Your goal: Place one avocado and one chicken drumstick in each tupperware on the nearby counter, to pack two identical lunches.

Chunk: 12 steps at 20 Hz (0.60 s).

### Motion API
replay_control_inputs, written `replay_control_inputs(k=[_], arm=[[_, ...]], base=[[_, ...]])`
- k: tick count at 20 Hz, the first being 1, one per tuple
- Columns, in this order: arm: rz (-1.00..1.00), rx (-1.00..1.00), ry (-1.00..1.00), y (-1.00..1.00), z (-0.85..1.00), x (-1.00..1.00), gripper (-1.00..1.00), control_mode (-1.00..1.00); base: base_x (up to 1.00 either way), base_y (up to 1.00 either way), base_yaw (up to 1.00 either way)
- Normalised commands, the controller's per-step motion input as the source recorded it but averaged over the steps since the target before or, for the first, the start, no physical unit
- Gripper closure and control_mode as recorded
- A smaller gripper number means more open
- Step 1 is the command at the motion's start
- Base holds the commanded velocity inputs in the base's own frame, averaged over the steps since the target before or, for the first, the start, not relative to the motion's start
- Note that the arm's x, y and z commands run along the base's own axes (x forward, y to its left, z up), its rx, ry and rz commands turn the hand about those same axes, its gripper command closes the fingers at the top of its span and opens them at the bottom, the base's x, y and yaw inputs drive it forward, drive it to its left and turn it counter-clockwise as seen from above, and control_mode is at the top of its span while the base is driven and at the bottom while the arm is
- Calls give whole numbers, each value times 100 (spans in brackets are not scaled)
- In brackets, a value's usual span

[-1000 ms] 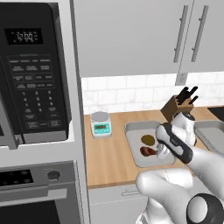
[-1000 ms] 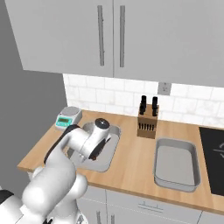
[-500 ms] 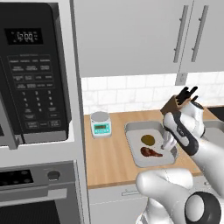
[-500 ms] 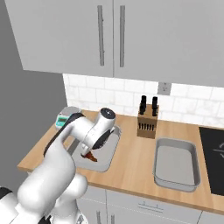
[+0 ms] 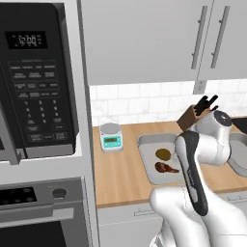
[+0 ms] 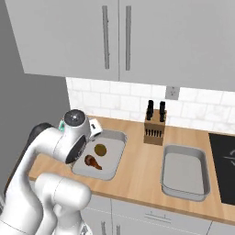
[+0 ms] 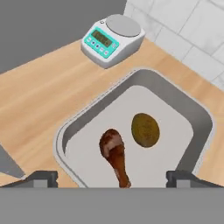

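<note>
The left tupperware lies on the wooden counter and holds an olive-brown avocado and a dark reddish-brown chicken drumstick, side by side. My gripper hangs above this tray, open wide, with nothing held; the drumstick's bone end lies in the tray below the gap. The second tupperware sits further right with nothing in it.
A white kitchen scale stands left of the filled tray. A knife block is at the back wall between the trays. The black cooktop lies at the far right, and a microwave stands on the left.
The gripper has opened and let the drumstick go; it now lies in the left tray beside the avocado. The hand has lifted away from the tray.
</note>
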Motion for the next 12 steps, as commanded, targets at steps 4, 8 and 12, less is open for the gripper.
replay_control_inputs(k=[4, 8, 12], arm=[[-46, 2, -17, 20, 40, -72, -100, -100], [-52, 16, -14, 7, 40, -90, -100, -100], [-55, 22, -15, 4, 14, -99, -100, -100]], base=[[0, 0, 0], [0, 0, 0], [0, 0, 0]])
